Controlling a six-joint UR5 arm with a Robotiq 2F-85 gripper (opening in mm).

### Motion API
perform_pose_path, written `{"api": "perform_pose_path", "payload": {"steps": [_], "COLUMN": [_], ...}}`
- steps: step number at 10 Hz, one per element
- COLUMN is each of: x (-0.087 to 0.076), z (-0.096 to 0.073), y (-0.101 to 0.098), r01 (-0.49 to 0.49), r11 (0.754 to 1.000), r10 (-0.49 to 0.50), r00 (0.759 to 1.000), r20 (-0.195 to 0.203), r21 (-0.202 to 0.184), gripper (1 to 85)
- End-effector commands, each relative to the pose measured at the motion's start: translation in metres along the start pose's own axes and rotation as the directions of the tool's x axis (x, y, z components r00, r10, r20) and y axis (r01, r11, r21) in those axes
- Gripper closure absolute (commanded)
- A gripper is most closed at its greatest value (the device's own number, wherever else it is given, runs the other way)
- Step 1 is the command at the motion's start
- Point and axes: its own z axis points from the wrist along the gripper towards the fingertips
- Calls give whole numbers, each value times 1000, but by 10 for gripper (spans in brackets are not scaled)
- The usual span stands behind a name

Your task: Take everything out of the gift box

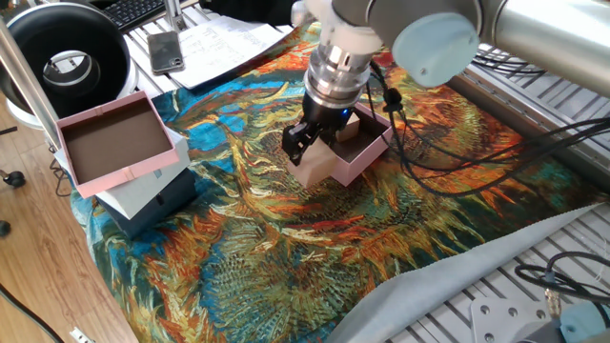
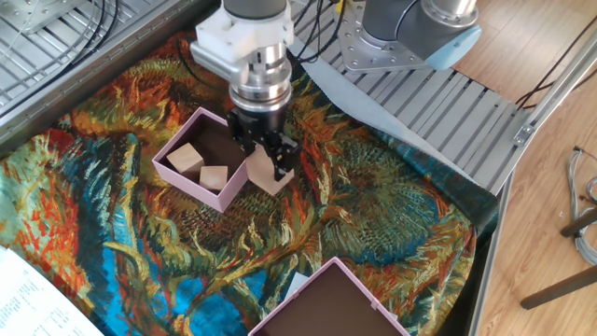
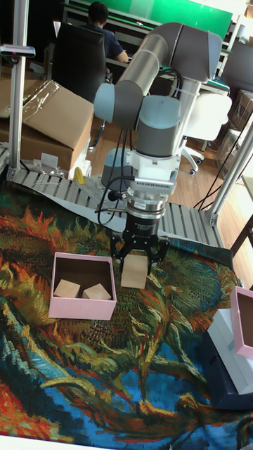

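Note:
The pale-pink gift box (image 2: 191, 178) (image 1: 364, 157) (image 3: 81, 308) sits on the patterned cloth, with two tan wooden blocks (image 2: 189, 157) (image 2: 214, 175) (image 3: 67, 288) (image 3: 97, 291) lying inside it. My gripper (image 2: 269, 157) (image 1: 303, 145) (image 3: 138, 254) is shut on a third, larger tan block (image 2: 270, 175) (image 1: 312, 168) (image 3: 135, 271). That block hangs just outside the box's wall, low over the cloth. Whether it touches the cloth I cannot tell.
A larger pink-rimmed brown tray (image 1: 110, 143) (image 2: 326, 299) rests on a white and dark blue box (image 1: 152, 200) at the cloth's edge. A black round device (image 1: 67, 57), a phone (image 1: 167, 52) and papers lie beyond. Cables (image 1: 448, 143) trail from the arm.

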Motion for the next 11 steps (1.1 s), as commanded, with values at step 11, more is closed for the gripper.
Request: {"api": "perform_pose_path", "payload": {"steps": [11], "x": [-14], "z": [38], "y": [-4], "r01": [62], "r11": [997], "r10": [-64], "r00": [997], "r20": [36], "r21": [47], "gripper": [337]}}
